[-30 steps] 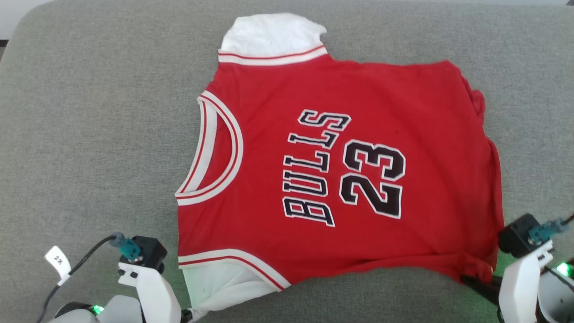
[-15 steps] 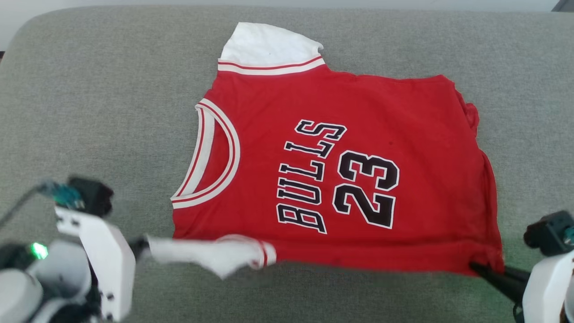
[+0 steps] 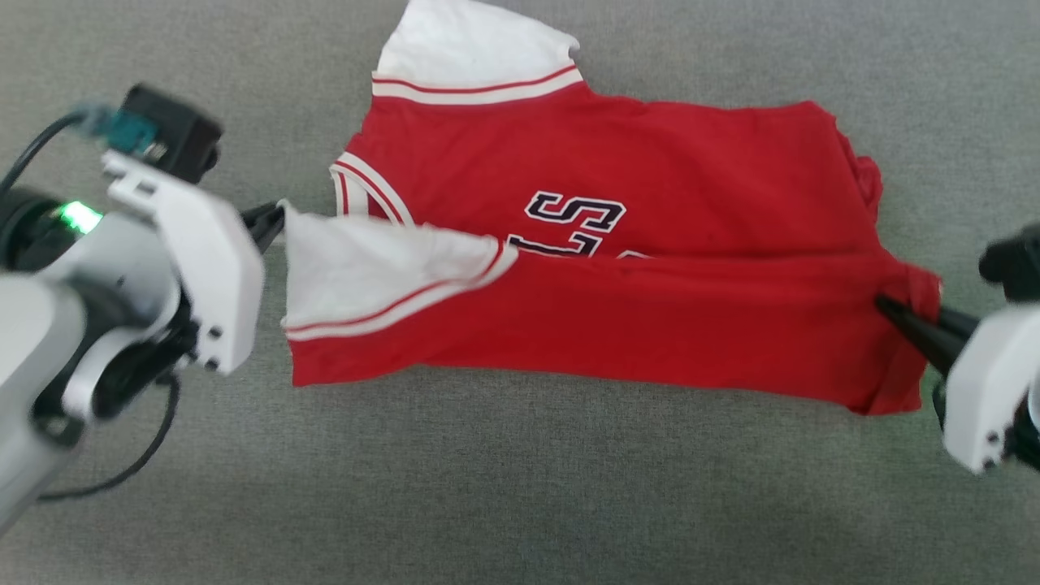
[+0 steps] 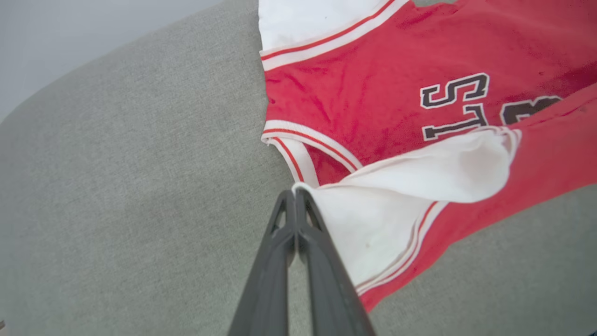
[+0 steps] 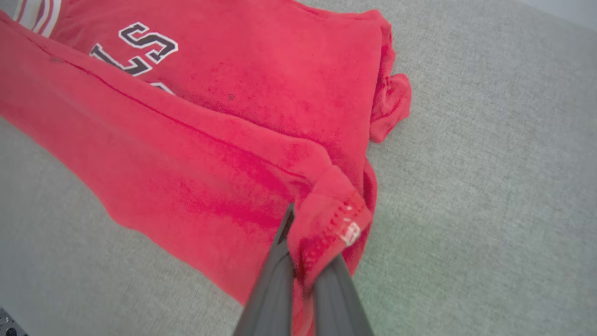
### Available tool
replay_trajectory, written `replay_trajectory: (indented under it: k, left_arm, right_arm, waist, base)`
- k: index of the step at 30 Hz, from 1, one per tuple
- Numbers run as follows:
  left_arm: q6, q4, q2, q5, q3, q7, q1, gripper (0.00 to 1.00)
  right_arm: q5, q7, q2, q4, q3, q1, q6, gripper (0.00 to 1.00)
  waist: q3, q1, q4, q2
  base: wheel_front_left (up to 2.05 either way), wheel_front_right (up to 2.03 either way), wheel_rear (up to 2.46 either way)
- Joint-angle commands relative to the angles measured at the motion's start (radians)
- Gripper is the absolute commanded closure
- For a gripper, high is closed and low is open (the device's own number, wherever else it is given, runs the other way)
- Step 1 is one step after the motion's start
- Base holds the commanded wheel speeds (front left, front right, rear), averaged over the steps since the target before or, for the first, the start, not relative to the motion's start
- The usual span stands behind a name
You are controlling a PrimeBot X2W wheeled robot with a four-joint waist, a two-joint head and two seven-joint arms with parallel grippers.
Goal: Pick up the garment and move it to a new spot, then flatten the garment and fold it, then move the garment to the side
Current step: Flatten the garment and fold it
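Pinching a white sleeve end [image 3: 357, 260] of the red Bulls jersey [image 3: 691, 162] in the left gripper [image 3: 276, 218], its hem corner by the label [image 5: 350, 232] in the right gripper [image 3: 884, 305]; holding that edge raised over the lettering [image 3: 573, 213], above the grey cushion [image 3: 520, 487]

The garment [image 3: 666, 325] is now folded over, seemingly halfway.

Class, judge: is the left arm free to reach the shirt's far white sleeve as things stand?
Probably not yet. The left gripper is shut on the garment, at its near white sleeve, so it must let go first. Otherwise bare grey cushion lies between it and the far white sleeve.
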Motion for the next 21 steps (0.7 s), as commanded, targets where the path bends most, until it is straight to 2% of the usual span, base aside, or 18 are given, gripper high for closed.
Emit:
replay_trajectory:
  k: [1,11,19,20,21]
  left_arm:
    - [-0.024,0.048,-0.032,0.015,-0.012,0.012,-0.034,1.0]
    - [-0.141,0.414,-0.218,-0.015,-0.063,0.061,-0.14,1.0]
    - [-0.188,0.64,-0.308,-0.058,-0.081,0.098,-0.151,1.0]
    - [-0.187,0.659,-0.316,-0.061,-0.076,0.091,-0.158,0.85]
    - [-0.192,0.67,-0.318,-0.058,-0.073,0.081,-0.167,0.58]
  right_arm:
    - [-0.011,-0.001,0.011,0.023,0.012,-0.037,0.0,1.0]
    - [-0.034,-0.002,0.044,0.23,0.146,-0.228,0.0,1.0]
    - [-0.009,0.026,0.069,0.355,0.251,-0.324,0.0,1.0]
    - [-0.006,0.024,0.07,0.363,0.257,-0.332,0.0,0.87]
    - [-0.003,0.022,0.068,0.366,0.266,-0.341,0.0,0.65]
  waist:
    - [0.015,0.0,-0.002,-0.0001]
    - [0.075,0.0,-0.02,-0.0001]
    - [0.088,0.0,-0.034,-0.0001]
    - [0.087,0.0,-0.034,-0.0001]
    - [0.086,0.0,-0.034,-0.0001]
  base:
    - [0.0,0.0,0.0]
    - [0.0,0.0,0.0]
    - [0.0,0.0,0.0]
    - [0.0,0.0,0.0]
    - [0.0,0.0,0.0]
